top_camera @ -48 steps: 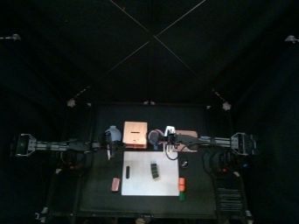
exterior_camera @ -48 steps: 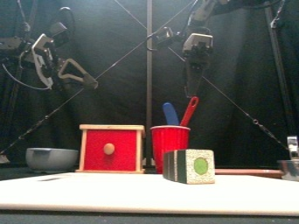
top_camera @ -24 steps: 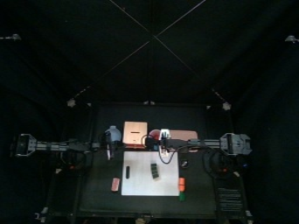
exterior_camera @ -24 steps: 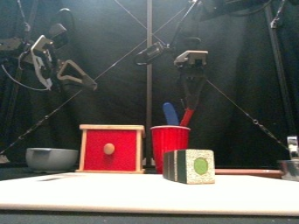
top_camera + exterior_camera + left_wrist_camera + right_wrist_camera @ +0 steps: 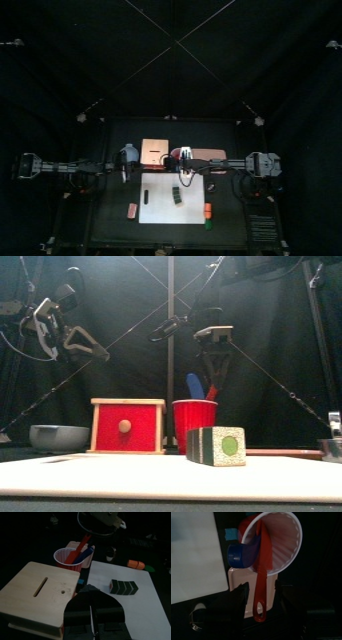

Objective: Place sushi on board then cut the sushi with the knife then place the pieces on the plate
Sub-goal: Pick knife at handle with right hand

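The move ahead turns on the red knife (image 5: pixel 263 557) and the right tool (image 5: pixel 217 360). The knife stands in the red cup (image 5: pixel 195 416) with its handle leaning up and out toward the right. The tool hangs right over that handle with its jaws apart, one on each side and not touching it, as the right wrist view shows. The handle's long axis runs nearly in line with the tool's reach, so a short drop and a squeeze looks like all that is needed. The blue knife (image 5: pixel 193 385) shares the cup just beside it and could be nudged. The sushi (image 5: pixel 218 445) lies on the white board (image 5: pixel 156 188) toward the front of the counter, well apart from the cup behind it, with bare board around it for cutting. The left tool (image 5: pixel 91 592) hovers near the wooden box (image 5: pixel 40 592), jaws together, farther from the cup. A pale pink slab, probably the plate (image 5: pixel 241 587), sits under or beside the cup; I cannot tell which.
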Action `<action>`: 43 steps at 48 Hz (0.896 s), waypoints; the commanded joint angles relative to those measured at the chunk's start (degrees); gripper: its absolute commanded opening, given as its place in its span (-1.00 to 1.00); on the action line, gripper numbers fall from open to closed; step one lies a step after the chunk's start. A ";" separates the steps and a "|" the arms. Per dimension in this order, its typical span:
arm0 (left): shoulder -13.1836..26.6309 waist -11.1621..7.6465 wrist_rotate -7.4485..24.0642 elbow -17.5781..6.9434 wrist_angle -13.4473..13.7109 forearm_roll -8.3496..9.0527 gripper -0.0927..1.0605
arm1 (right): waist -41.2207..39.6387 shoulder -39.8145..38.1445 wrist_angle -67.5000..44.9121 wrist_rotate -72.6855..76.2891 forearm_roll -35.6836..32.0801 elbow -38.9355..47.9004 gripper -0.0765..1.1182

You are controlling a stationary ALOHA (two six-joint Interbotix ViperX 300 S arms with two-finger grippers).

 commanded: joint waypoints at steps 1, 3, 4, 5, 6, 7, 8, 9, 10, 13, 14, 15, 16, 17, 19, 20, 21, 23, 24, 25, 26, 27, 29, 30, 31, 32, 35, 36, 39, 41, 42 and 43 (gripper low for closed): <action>0.09 0.18 -0.09 -0.62 -0.26 0.00 -0.88 | -0.62 -1.32 0.00 0.00 -0.44 -1.93 0.49; 0.09 0.26 -0.09 -0.53 -0.26 -0.09 -0.88 | -0.97 -1.23 0.18 0.00 -0.44 -1.93 0.49; 0.09 0.26 -0.09 -0.53 -0.26 -0.09 -0.88 | -1.05 -1.23 0.26 -0.09 -0.44 -1.93 0.49; 0.09 0.26 -0.09 -0.53 -0.26 0.00 -0.88 | -1.23 -1.14 0.35 -0.09 -0.44 -1.85 0.48; 0.00 0.26 -0.09 -0.53 -0.26 0.00 -0.88 | -1.32 -1.14 0.35 -0.18 -0.44 -1.76 0.48; 0.00 0.26 -0.09 -0.53 -0.26 0.00 -0.88 | -1.41 -1.05 0.44 -0.18 -0.44 -1.76 0.47; 0.00 0.35 -0.09 -0.44 -0.26 0.00 -0.88 | -1.41 -0.97 0.53 -0.35 -0.44 -1.76 0.46; 0.00 0.35 0.00 -0.44 -0.26 -0.09 -0.88 | -1.41 -0.97 0.53 -0.62 -0.44 -1.76 0.43; 0.00 0.44 0.00 -0.35 -0.26 0.00 -0.88 | -1.41 -0.97 0.53 -0.88 -0.44 -1.85 0.41; 0.00 0.53 0.00 -0.18 -0.26 0.00 -0.88 | -1.49 -0.70 0.62 -1.76 -0.18 -1.85 0.33; 0.00 0.53 0.00 -0.18 -0.26 0.00 -0.88 | -1.49 -0.62 0.70 -1.93 -0.09 -1.85 0.30; 0.09 0.62 -0.09 -0.18 -0.26 0.00 -0.88 | -1.58 -0.62 0.70 -2.02 0.00 -1.85 0.27; 0.09 0.70 0.00 -0.09 -0.26 0.00 -0.88 | -1.76 -0.53 0.79 -2.11 0.09 -1.93 0.25; 0.09 0.70 -0.09 -0.09 -0.26 0.00 -0.88 | -1.93 -0.44 0.79 -2.20 0.26 -1.93 0.22; 0.00 0.79 0.00 -0.09 -0.26 0.00 -0.88 | -2.20 -0.35 0.88 -2.37 0.62 -2.02 0.19; 0.09 0.79 0.00 -0.09 -0.26 0.00 -0.88 | -2.46 -0.35 0.88 -2.46 0.79 -2.02 0.18; 0.00 0.79 -0.09 -0.09 -0.26 -0.09 -0.88 | -2.64 -0.26 0.88 -2.55 0.97 -2.02 0.16; 0.00 0.88 0.00 -0.09 -0.26 -0.09 -0.88 | -2.90 -0.18 0.88 -2.64 1.23 -2.11 0.12; 0.09 0.88 0.00 -0.09 -0.26 -0.09 -0.88 | -3.08 -0.09 0.88 -2.72 1.23 -2.11 0.10; 0.09 0.88 0.00 -0.09 -0.26 0.00 -0.88 | -3.25 -0.09 0.88 -2.81 1.23 -2.20 0.09; 0.00 0.88 0.00 -0.09 -0.26 0.00 -0.88 | -3.34 -0.09 0.88 -2.81 1.41 -2.29 0.08; 0.09 0.88 0.00 -0.09 -0.26 0.00 -0.88 | -3.52 -0.09 0.88 -2.90 1.41 -2.37 0.07; 0.00 0.88 0.09 -0.09 -0.26 0.00 -0.88 | -3.69 -0.09 0.88 -3.08 1.49 -2.64 0.04; 0.00 0.88 0.00 -0.09 -0.26 0.00 -0.88 | -3.78 -0.09 0.88 -3.08 1.58 -2.81 0.03; 0.09 0.97 0.09 0.00 -0.26 0.00 -0.88 | -3.87 -0.09 0.88 -3.16 1.67 -2.99 0.01; 0.09 0.97 0.09 -0.09 -0.26 -0.09 -0.88 | -4.04 -0.09 0.88 -3.25 1.85 -3.16 -0.01; 0.00 1.05 0.09 -0.09 -0.26 0.00 -0.88 | -4.48 -0.09 0.88 -3.25 2.37 -3.69 -0.07; 0.00 1.14 0.09 -0.09 -0.26 0.00 -0.88 | -4.57 -0.09 0.88 -3.25 2.55 -3.87 -0.08; 0.09 1.14 0.09 -0.09 -0.26 0.00 -0.88 | -4.92 -0.09 1.05 -3.34 3.08 -4.22 -0.15; 0.00 1.23 0.09 -0.09 -0.26 0.00 -0.88 | -5.19 -0.09 1.23 -3.34 3.43 -4.48 -0.17; 0.09 1.23 0.09 -0.09 -0.26 0.00 -0.88 | -5.36 0.00 1.32 -3.43 3.69 -4.57 -0.18; 0.00 1.32 0.09 -0.09 -0.26 0.00 -0.88 | -5.54 0.09 1.41 -3.43 3.87 -4.66 -0.18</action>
